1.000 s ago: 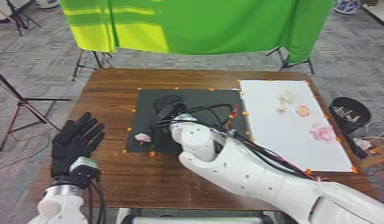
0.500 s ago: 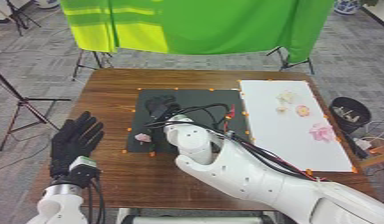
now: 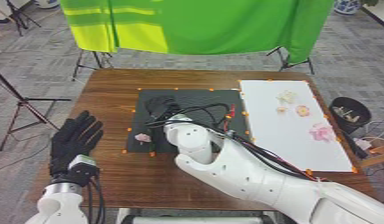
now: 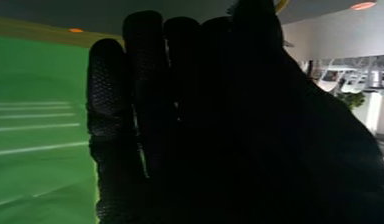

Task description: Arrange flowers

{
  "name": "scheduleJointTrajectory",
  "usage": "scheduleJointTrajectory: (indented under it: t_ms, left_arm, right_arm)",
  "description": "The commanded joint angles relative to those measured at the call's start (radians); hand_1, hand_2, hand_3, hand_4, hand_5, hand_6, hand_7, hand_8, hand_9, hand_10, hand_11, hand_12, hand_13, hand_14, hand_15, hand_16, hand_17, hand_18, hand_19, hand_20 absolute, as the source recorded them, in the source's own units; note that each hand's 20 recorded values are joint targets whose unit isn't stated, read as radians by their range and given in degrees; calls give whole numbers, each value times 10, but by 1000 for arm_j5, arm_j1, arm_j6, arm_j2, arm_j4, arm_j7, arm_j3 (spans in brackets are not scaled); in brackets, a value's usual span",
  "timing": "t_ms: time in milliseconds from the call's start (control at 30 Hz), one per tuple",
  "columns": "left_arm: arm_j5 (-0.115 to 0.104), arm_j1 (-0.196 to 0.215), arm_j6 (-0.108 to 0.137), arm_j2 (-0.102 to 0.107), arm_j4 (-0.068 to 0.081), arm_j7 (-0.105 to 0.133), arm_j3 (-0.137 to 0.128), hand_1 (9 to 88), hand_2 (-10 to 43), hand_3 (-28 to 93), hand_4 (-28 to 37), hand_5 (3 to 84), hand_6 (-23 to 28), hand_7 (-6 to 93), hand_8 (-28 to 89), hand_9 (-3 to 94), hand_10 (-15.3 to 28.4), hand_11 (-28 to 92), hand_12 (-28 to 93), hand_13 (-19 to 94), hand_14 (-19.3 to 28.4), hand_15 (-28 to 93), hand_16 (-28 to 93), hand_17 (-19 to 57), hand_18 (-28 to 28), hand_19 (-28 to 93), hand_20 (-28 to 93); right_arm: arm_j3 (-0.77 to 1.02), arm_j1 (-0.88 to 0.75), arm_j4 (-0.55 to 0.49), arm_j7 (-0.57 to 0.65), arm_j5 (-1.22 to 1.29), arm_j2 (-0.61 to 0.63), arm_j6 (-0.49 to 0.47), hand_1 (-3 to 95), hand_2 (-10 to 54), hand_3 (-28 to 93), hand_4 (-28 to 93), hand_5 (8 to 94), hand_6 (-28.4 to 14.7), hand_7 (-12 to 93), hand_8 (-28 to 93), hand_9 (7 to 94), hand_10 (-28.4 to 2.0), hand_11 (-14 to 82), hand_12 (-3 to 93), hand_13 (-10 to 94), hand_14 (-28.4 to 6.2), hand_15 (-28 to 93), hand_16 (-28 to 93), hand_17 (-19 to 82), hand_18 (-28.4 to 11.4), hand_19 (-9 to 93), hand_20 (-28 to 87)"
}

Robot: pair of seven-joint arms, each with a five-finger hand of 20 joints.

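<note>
A pink flower lies on the dark mat near its lower left corner in the head view. My right hand is over the upper left part of the mat, beyond that flower and apart from it. In the right wrist view my right hand has its fingers straight and close together, holding nothing. My left hand is held up at the table's left side, fingers straight. On the white board at the right are a larger pink flower, a pink-orange one and pale blossoms.
Orange markers edge the mat and board on the brown table. My right arm and its loose cables cross the mat's middle and right part. A black bin stands off the table's right edge, and a green cloth hangs behind.
My right hand has moved a little to the left over the mat, and the arm with it. The left hand and the flowers keep their places.
</note>
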Motion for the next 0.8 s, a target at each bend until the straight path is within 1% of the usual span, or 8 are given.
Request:
scheduleJointTrajectory:
  t_ms: [33, 100, 400, 467, 533, 600, 700, 800]
  left_arm:
    - [-10, 4, -2, -4, -1, 12, -5, 328, 130, 705, -279, 435, 102, 167, -92, 348, 158, 318, 106, 261, 169, 465, -95, -64, 158, 397, 92]
    - [-13, 6, 0, -4, -2, 14, -6, 327, 129, 707, -278, 434, 102, 168, -92, 348, 158, 318, 106, 259, 168, 462, -95, -63, 158, 396, 91]
    - [-11, 7, 2, -8, -2, 14, -5, 326, 124, 710, -279, 432, 102, 169, -93, 348, 157, 319, 105, 257, 168, 462, -93, -63, 157, 395, 92]
    - [-29, 3, 5, -7, -1, 24, -1, 324, 125, 707, -280, 431, 102, 169, -93, 348, 158, 319, 105, 257, 169, 461, -93, -63, 157, 394, 92]
    - [-19, 6, 11, -7, -2, 22, -1, 316, 129, 699, -281, 430, 103, 168, -93, 348, 157, 319, 105, 257, 169, 461, -93, -62, 157, 393, 92]
    - [-26, 6, 7, -7, -2, 25, -2, 313, 130, 699, -282, 429, 103, 167, -93, 348, 158, 318, 105, 257, 169, 462, -92, -62, 156, 393, 92]
    - [-30, 12, 12, -6, -5, 31, -3, 311, 128, 698, -282, 428, 103, 167, -92, 348, 159, 317, 104, 257, 169, 462, -92, -62, 156, 393, 92]
    - [-27, 15, 12, -7, -5, 30, -4, 308, 127, 698, -282, 428, 103, 168, -92, 348, 160, 317, 104, 257, 170, 462, -92, -63, 156, 392, 92]
  right_arm:
    - [27, -18, -7, 1, -8, -3, -54, 519, -95, 795, -283, 683, -5, 182, -88, 722, -124, 145, 159, 638, -106, 299, 265, 255, -204, 683, 232]
    - [26, -19, -10, 3, -8, -2, -59, 513, -95, 802, -283, 672, -5, 183, -129, 713, -124, 147, 156, 636, -107, 303, 251, 253, -203, 681, 230]
    - [37, -21, -27, 7, 7, 0, -51, 468, -95, 826, -283, 614, -19, 170, -131, 675, -137, 140, 152, 615, -112, 317, 195, 244, -203, 671, 223]
    - [35, -17, -26, 2, -11, 3, -51, 458, -95, 815, -283, 610, -20, 169, -130, 670, -140, 139, 151, 611, -114, 320, 192, 242, -203, 669, 222]
    - [31, -13, -24, -7, -27, 6, -43, 454, -95, 809, -283, 610, -20, 168, -130, 669, -139, 138, 150, 611, -115, 321, 190, 242, -204, 668, 221]
    - [31, -8, -30, 4, -9, 9, -46, 452, -95, 807, -283, 608, -21, 168, -130, 664, -141, 138, 149, 608, -116, 322, 188, 239, -205, 666, 220]
    - [30, -4, -33, 2, -15, 14, -43, 451, -95, 786, -283, 605, -22, 168, -130, 659, -143, 136, 148, 604, -118, 323, 184, 238, -205, 665, 219]
    - [30, -1, -37, 10, -9, 17, -34, 459, -95, 747, -283, 604, -23, 169, -130, 655, -142, 136, 148, 602, -118, 324, 182, 236, -206, 664, 219]
